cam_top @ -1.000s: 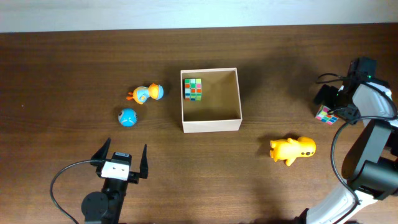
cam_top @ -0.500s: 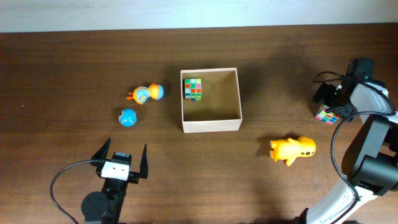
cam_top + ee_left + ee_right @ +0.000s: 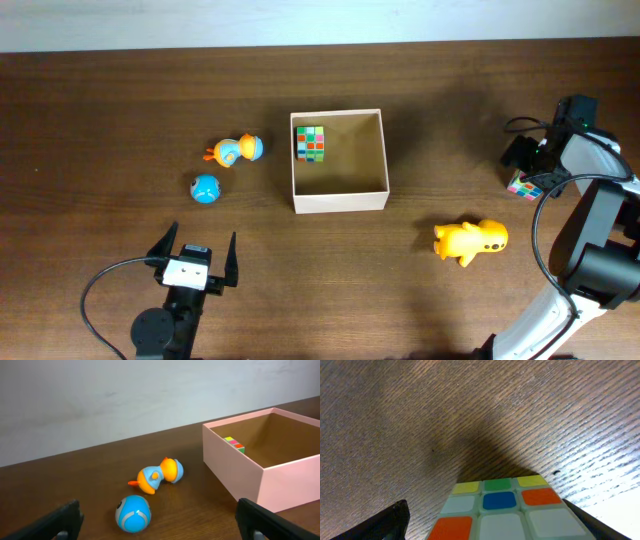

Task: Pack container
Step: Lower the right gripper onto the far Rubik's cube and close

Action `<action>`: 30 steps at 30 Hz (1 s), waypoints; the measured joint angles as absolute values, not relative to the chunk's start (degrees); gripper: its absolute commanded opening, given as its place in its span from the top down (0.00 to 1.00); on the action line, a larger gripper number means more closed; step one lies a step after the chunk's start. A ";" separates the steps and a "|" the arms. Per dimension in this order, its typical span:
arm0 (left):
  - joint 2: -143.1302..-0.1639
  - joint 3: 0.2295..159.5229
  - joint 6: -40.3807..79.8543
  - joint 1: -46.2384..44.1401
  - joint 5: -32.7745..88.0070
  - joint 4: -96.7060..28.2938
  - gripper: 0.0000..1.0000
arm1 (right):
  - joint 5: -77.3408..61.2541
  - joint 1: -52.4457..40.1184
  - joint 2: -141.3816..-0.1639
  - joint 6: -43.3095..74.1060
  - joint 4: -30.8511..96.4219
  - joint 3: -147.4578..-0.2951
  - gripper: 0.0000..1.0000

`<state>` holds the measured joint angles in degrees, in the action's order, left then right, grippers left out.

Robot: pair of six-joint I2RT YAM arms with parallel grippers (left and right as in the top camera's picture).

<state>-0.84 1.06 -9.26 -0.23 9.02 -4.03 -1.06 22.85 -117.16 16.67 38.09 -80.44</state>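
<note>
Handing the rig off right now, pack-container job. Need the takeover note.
Left end effector: open, empty, low at the near-left of the table.
Right end effector: open, straddling the loose puzzle cube at the far right. A gap shows on one side; the cube sits on the table.
Container: mid-table, with the packed puzzle cube in its far-left corner.
Done: one cube packed.
Left: the loose cube, the yellow toy right of the container, and the blue-and-orange toy and blue ball on its left.
</note>
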 measured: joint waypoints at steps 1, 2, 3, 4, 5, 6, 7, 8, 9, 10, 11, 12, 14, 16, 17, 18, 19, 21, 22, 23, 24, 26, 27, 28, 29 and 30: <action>-0.84 1.06 -9.26 -0.23 9.02 -4.03 0.01 | -1.08 22.85 -117.19 16.86 38.09 -80.44 0.13; -0.84 1.06 -9.26 -0.23 9.02 -4.03 0.01 | -1.19 22.85 -117.19 17.12 38.11 -80.44 0.13; -0.84 1.06 -9.26 -0.23 9.02 -4.03 0.01 | -1.19 22.85 -117.19 17.39 38.11 -80.44 0.14; -0.84 1.06 -9.26 -0.23 9.02 -4.03 0.01 | -1.19 22.83 -117.19 17.58 38.09 -80.44 0.16; -0.84 1.06 -9.26 -0.23 9.02 -4.03 0.01 | -1.19 22.85 -117.19 17.72 38.11 -80.44 0.18; -0.84 1.06 -9.26 -0.23 9.02 -4.03 0.01 | -1.19 22.85 -117.19 17.87 38.11 -80.44 0.19; -0.84 1.06 -9.26 -0.23 8.99 -4.03 0.01 | -1.17 22.85 -117.19 17.93 38.11 -80.44 0.21; -0.84 1.06 -9.26 -0.23 9.02 -4.03 0.01 | -1.21 22.85 -117.19 17.98 38.09 -80.44 0.23; -0.84 1.06 -9.26 -0.23 9.02 -4.03 0.01 | -1.21 22.85 -117.19 18.04 38.09 -80.44 0.24; -0.84 1.06 -9.26 -0.23 9.02 -4.03 0.01 | -1.21 22.85 -117.19 18.04 38.09 -80.44 0.25; -0.84 1.06 -9.26 -0.23 9.02 -4.03 0.01 | -1.19 22.83 -117.19 18.02 38.09 -80.44 0.25; -0.84 1.06 -9.26 -0.23 9.02 -4.03 0.01 | -1.19 22.85 -117.19 18.02 38.09 -80.44 0.25; -0.84 1.06 -9.26 -0.23 9.02 -4.03 0.01 | -1.17 22.85 -117.19 18.02 38.11 -80.44 0.25; -0.84 1.06 -9.26 -0.23 9.02 -4.03 0.01 | -1.17 22.85 -117.19 18.02 38.17 -80.44 0.26; -0.84 1.06 -9.26 -0.23 9.02 -4.03 0.01 | -1.17 22.85 -117.19 18.00 38.28 -80.44 0.26; -0.84 1.06 -9.26 -0.23 9.02 -4.03 0.01 | -1.17 22.85 -117.19 18.00 38.46 -80.44 0.26; -0.84 1.06 -9.26 -0.23 9.02 -4.03 0.01 | -1.17 22.85 -117.19 18.02 38.61 -80.44 0.26; -0.84 1.06 -9.26 -0.23 9.02 -4.03 0.01 | -1.19 22.85 -117.19 18.02 38.89 -80.44 0.26; -0.84 1.06 -9.26 -0.23 8.99 -4.03 0.01 | -1.17 22.85 -117.19 18.00 39.09 -80.44 0.26; -0.84 1.06 -9.26 -0.23 8.99 -4.03 0.01 | -1.19 22.85 -117.19 18.00 39.31 -80.44 0.26; -0.84 1.06 -9.26 -0.23 8.99 -4.03 0.01 | -1.19 22.85 -117.19 18.02 39.57 -80.44 0.27; -0.84 1.06 -9.26 -0.23 9.02 -4.03 0.01 | -1.19 22.85 -117.19 18.02 40.03 -80.44 0.27; -0.84 1.06 -9.26 -0.23 9.02 -4.03 0.01 | -1.19 22.85 -117.19 18.00 40.36 -80.44 0.27; -0.84 1.06 -9.26 -0.23 9.02 -4.03 0.01 | -1.19 22.85 -117.19 18.00 40.99 -80.51 0.27; -0.84 1.06 -9.26 -0.23 9.02 -4.03 0.01 | -1.19 22.83 -117.19 17.98 42.02 -80.68 0.28; -0.84 1.06 -9.26 -0.23 9.02 -4.03 0.01 | -1.21 22.85 -117.19 17.98 43.00 -80.90 0.28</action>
<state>-0.84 1.06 -9.26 -0.23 9.02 -4.03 -1.21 22.85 -117.19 17.98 43.00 -80.90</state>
